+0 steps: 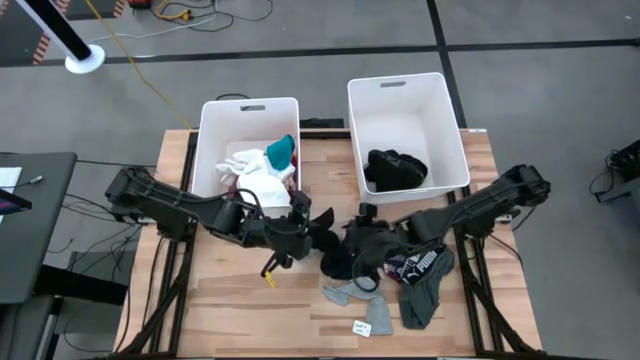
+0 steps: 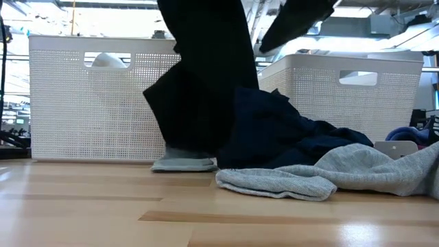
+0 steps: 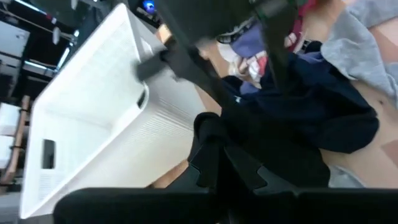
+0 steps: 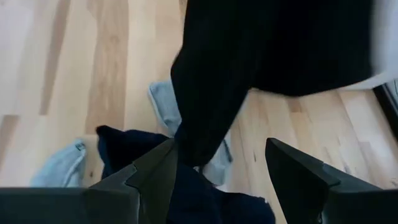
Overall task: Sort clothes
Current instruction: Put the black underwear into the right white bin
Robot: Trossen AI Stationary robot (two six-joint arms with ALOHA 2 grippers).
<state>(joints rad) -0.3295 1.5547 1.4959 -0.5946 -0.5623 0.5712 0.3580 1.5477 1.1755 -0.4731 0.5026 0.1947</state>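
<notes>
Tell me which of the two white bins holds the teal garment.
The left bin, beside the left arm. The teal garment lies there on white clothes; the right bin holds only a black garment.

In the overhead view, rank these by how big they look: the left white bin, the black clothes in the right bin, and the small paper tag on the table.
1. Left white bin, clearly largest.
2. Black clothes in the right bin, a middling clump.
3. Paper tag near the table's front edge, smallest by far.
</notes>
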